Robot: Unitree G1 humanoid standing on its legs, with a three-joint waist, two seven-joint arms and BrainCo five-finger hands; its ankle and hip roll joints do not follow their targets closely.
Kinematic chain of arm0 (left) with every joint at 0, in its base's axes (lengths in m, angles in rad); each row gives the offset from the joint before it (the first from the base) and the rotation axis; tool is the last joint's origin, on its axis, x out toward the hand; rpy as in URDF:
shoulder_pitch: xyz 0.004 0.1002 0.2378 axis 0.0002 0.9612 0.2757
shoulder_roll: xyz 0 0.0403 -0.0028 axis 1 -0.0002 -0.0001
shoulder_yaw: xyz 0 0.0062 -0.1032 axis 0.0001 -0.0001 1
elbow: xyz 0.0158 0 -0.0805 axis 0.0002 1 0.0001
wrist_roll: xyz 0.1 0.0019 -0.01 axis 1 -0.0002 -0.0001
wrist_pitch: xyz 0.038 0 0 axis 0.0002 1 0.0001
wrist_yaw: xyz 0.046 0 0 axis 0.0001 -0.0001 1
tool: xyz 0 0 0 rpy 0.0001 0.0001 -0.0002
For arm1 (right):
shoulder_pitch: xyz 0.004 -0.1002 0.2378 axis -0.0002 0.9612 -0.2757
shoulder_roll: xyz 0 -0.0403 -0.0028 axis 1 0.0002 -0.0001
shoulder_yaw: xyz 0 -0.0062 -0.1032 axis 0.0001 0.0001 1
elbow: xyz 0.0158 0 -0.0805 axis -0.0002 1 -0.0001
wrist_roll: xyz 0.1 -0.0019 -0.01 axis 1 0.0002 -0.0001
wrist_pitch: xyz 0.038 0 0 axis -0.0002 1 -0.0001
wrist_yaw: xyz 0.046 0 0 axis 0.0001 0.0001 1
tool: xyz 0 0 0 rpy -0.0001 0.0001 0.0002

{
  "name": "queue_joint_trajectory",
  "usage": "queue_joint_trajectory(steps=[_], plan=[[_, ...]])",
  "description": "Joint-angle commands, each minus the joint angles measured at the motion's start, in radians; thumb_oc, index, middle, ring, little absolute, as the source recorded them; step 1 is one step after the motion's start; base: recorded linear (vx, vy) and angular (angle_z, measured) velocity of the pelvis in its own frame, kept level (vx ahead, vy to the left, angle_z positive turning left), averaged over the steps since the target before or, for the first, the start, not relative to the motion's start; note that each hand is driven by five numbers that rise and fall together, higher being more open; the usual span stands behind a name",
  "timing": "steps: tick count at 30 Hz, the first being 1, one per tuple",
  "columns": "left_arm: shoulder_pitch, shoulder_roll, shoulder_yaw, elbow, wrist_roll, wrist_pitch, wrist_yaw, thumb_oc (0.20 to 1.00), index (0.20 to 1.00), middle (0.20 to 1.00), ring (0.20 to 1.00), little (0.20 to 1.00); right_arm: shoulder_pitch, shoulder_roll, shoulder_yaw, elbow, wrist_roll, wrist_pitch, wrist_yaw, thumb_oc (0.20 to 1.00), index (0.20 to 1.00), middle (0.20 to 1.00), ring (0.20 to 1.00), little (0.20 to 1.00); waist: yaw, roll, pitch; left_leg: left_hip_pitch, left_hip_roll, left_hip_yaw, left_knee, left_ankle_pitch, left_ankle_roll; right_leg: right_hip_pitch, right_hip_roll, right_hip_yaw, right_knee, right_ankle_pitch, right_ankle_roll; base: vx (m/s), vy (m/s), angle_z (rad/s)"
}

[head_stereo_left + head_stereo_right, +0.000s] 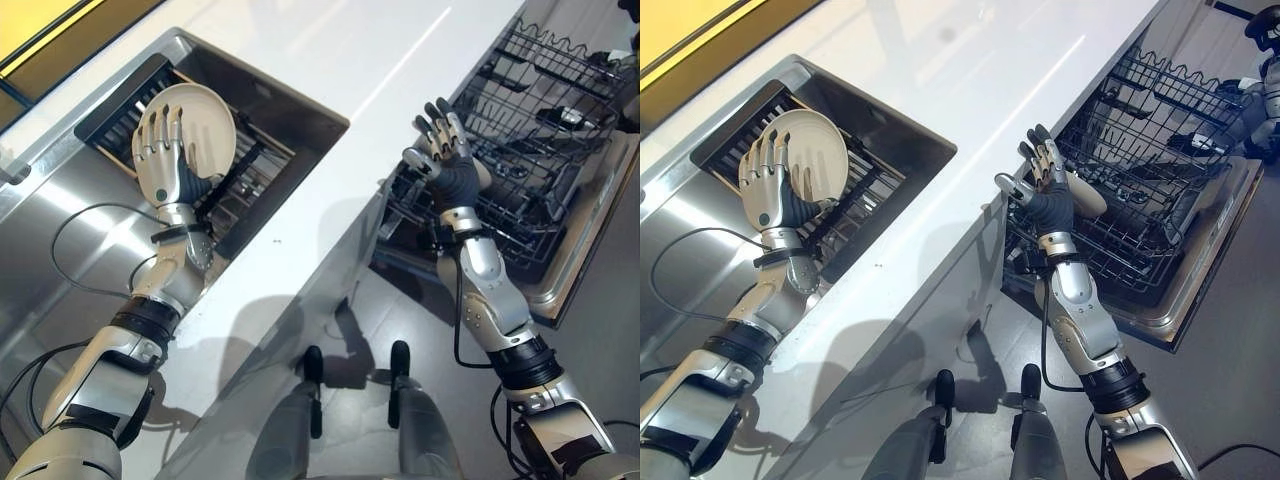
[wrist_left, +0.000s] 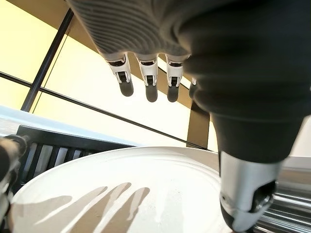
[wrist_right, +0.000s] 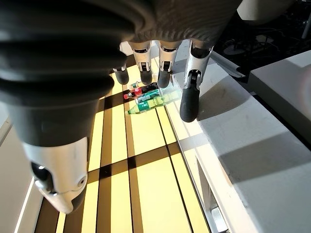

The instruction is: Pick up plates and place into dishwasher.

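Plate (image 2: 121, 194) beneath open left robot hand (image 1: 165, 150).

arms: silver-grey | hand (image 1: 165, 150): silver fingers, dark tips | wrists: dark ribbed covers

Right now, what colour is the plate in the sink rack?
Plain cream-white plate, clearest in the left eye view.

bright daylight | glare on counter (image 1: 330, 60) | finger shadows on plate (image 2: 107, 204)
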Motion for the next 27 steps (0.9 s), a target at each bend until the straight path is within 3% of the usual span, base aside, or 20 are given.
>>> queue_joint_trajectory(steps=[1,5,9,18,21,27], plan=[[0.076,-0.273,-0.175,0.131,-0.025,-0.069,-0.150,1.000,1.000,1.000,1.000,1.000,0.008,0.009,0.107,0.028,0.000,0.100,-0.011,1.000,1.000,1.000,1.000,1.000,-0.058,-0.030,0.150,-0.028,0.024,-0.041,0.002,-0.009,-0.008,0.018,-0.009,-0.015,-0.031,0.042,0.033,-0.01,-0.002,0.03],[0.043,-0.275,-0.212,0.104,-0.049,-0.153,-0.252,1.000,1.000,1.000,1.000,1.000,-0.006,0.014,0.116,0.034,0.006,0.102,-0.009,1.000,1.000,1.000,1.000,1.000,-0.064,-0.031,0.150,-0.042,0.027,-0.033,-0.006,-0.005,-0.003,-0.003,-0.003,-0.005,-0.028,0.048,0.033,-0.01,0.004,0.03],[0.026,-0.271,-0.221,0.087,-0.142,-0.179,-0.288,1.000,1.000,1.000,1.000,1.000,-0.013,0.019,0.126,0.043,0.006,0.100,-0.008,1.000,1.000,1.000,1.000,1.000,-0.068,-0.030,0.150,-0.045,0.025,-0.025,-0.006,-0.007,0.000,-0.013,-0.001,-0.002,-0.023,0.047,0.035,0.01,0.011,-0.05],[0.070,-0.270,-0.234,0.018,-0.346,-0.256,-0.535,1.000,1.000,1.000,1.000,1.000,-0.008,0.009,0.107,0.029,0.001,0.118,0.000,1.000,1.000,1.000,1.000,1.000,-0.067,-0.017,0.150,-0.044,0.021,-0.021,-0.009,-0.005,0.005,-0.011,0.003,-0.006,-0.024,0.050,0.031,0.00,0.001,-0.02],[0.082,-0.257,-0.241,0.001,-0.328,-0.232,-0.499,1.000,1.000,1.000,1.000,1.000,-0.008,-0.003,0.103,0.024,0.006,0.119,0.004,1.000,1.000,1.000,1.000,1.000,-0.068,-0.013,0.150,-0.046,0.019,-0.021,-0.011,-0.003,0.005,-0.011,0.006,-0.003,-0.028,0.051,0.029,0.00,0.003,0.00],[0.072,-0.230,-0.215,0.021,-0.238,-0.122,-0.352,1.000,1.000,1.000,1.000,1.000,-0.014,-0.017,0.098,0.025,0.024,0.122,0.001,1.000,1.000,1.000,1.000,1.000,-0.065,-0.013,0.150,-0.069,0.018,-0.023,0.006,-0.004,0.005,-0.026,0.006,-0.007,-0.024,0.049,0.025,0.00,-0.003,-0.02]])
